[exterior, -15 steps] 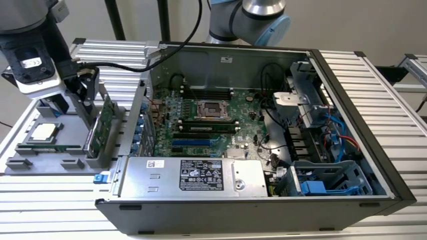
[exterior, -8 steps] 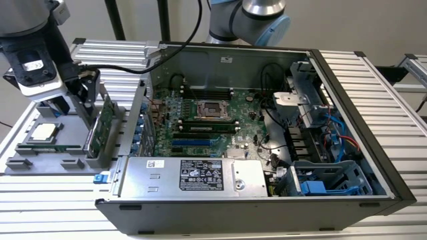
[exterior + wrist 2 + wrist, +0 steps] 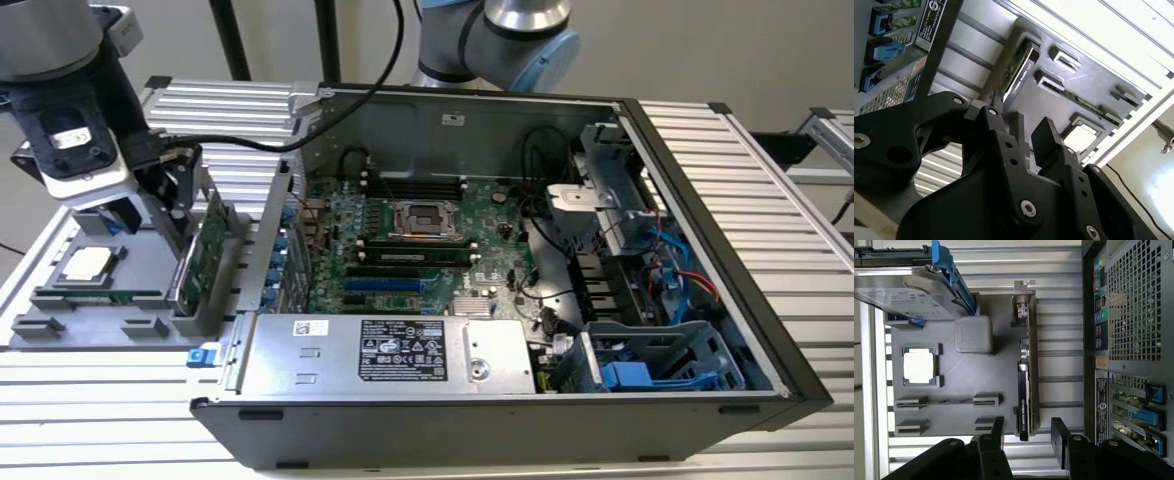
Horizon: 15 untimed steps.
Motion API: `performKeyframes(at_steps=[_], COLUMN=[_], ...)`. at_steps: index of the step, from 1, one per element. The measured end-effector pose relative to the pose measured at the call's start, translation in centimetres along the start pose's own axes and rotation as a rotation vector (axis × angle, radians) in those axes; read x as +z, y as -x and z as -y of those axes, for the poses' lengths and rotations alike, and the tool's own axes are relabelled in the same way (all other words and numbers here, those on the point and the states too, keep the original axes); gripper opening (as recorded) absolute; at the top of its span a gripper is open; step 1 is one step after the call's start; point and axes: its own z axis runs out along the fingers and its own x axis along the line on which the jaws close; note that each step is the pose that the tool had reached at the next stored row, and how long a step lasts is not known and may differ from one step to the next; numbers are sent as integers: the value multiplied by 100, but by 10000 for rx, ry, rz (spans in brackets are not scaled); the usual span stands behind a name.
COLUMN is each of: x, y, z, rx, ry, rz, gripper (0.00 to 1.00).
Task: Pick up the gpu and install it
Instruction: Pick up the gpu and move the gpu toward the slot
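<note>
The gpu (image 3: 210, 252) stands on its long edge in a slot at the right side of the grey parts tray (image 3: 80, 330), at the exterior view's left, beside the open computer case (image 3: 694, 240). In the first wrist view the gpu (image 3: 1025, 385) shows as a thin dark edge, with its silver bracket (image 3: 1022, 302) at the end away from the gripper. My gripper (image 3: 171, 222) hangs above the middle of the card and is open. Its black fingers (image 3: 997, 429) stand either side of the card's line without touching it. The second wrist view shows the gripper (image 3: 1021, 132) open, with the gpu (image 3: 1016, 75) beyond it.
The tray also holds a square processor (image 3: 919, 365), a narrow memory stick (image 3: 949, 401) and a hard drive in a blue frame (image 3: 909, 290). Inside the case lie the green motherboard (image 3: 427, 250) with blue slots (image 3: 380, 285) and a silver power supply (image 3: 387, 350). The case wall (image 3: 1124, 315) stands close beside the card.
</note>
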Motion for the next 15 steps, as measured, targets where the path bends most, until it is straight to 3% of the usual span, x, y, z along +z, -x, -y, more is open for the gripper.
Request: performKeyframes(at_steps=[15], x=[107], y=[-2], z=[5], rx=[1], ry=[-1], rz=[-10], gripper=[100])
